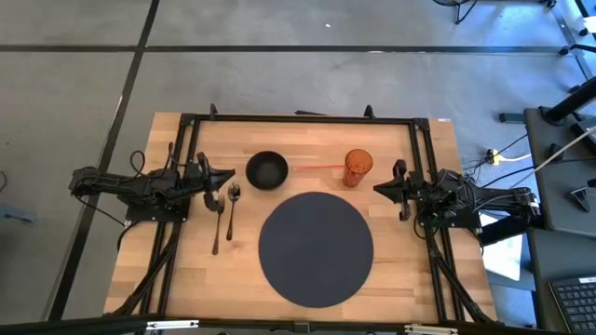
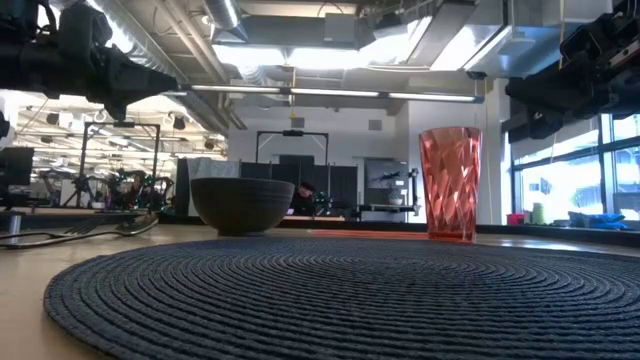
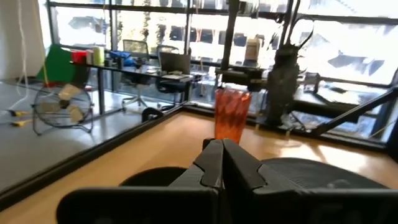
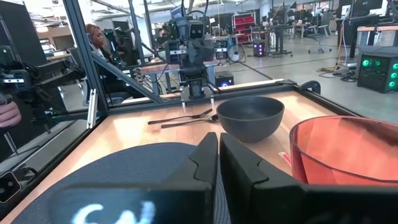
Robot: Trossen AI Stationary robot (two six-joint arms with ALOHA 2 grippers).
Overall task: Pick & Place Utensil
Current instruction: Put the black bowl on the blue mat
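A fork (image 1: 218, 220) and a spoon (image 1: 232, 207) lie flat on the wooden table left of the dark round placemat (image 1: 316, 247); they also show in the right wrist view (image 4: 186, 118). A black bowl (image 1: 267, 170) and a red tumbler (image 1: 358, 167) stand beyond the mat. My left gripper (image 1: 229, 175) is shut and empty, held above the table at the left, just beyond the spoon's bowl end. My right gripper (image 1: 378, 188) is shut and empty at the right, beside the tumbler.
A black frame (image 1: 298, 119) runs around the table's far and side edges. A thin red straw (image 1: 317, 168) lies between bowl and tumbler. In the right wrist view a person (image 4: 99, 38) sits beyond the table and a hand (image 4: 7, 112) shows at the picture's edge.
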